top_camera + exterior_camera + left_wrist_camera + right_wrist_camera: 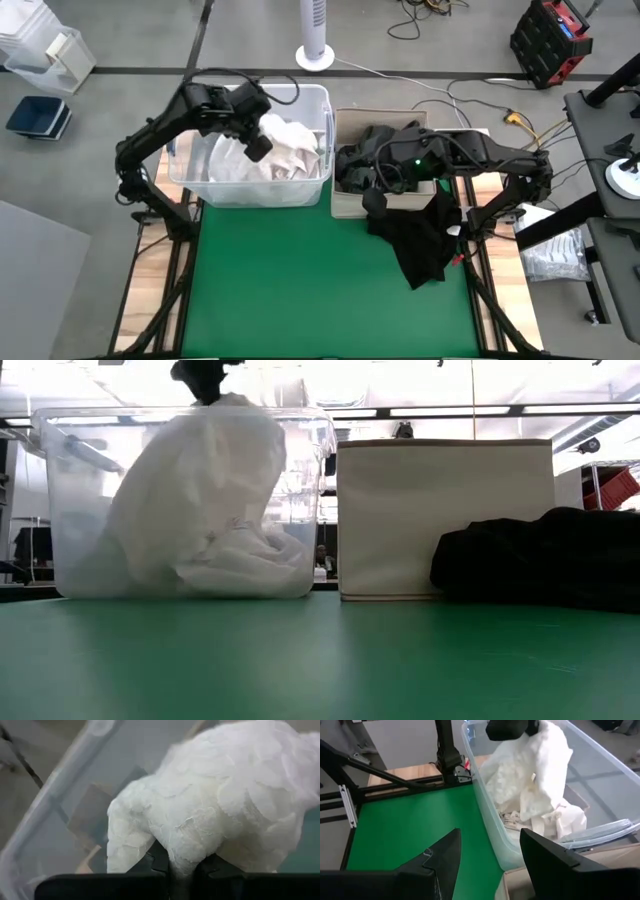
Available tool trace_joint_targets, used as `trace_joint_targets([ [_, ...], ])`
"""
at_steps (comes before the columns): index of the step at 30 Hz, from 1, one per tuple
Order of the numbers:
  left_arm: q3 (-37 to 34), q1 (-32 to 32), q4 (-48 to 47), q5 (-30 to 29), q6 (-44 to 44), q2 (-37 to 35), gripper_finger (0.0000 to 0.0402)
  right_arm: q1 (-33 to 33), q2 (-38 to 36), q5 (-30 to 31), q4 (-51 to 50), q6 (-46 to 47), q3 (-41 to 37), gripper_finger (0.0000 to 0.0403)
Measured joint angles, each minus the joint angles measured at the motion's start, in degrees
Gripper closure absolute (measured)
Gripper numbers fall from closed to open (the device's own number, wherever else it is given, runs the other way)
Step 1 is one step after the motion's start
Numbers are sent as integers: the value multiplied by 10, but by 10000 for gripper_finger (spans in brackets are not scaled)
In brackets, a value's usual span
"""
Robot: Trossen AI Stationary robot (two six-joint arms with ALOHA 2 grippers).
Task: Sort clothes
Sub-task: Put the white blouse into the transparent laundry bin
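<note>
Mat [300, 290] green, fan base [314, 57] behind bins

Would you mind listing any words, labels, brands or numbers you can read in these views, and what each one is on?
None can be read in any view.
The clear bin, the beige box, the white garment held by the left gripper and the black garment show no print.
The red crate on the floor may have markings, but they are too small to read.
</note>
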Motion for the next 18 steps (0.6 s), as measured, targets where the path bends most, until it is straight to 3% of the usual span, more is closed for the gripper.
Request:
trace_joint_targets([
  [8,-68,3,0,9,10,0,391,0,0,0,1,9,-13,209],
  [18,-97,28,0,83,4,0,391,0,0,0,1,17,-17,209],
])
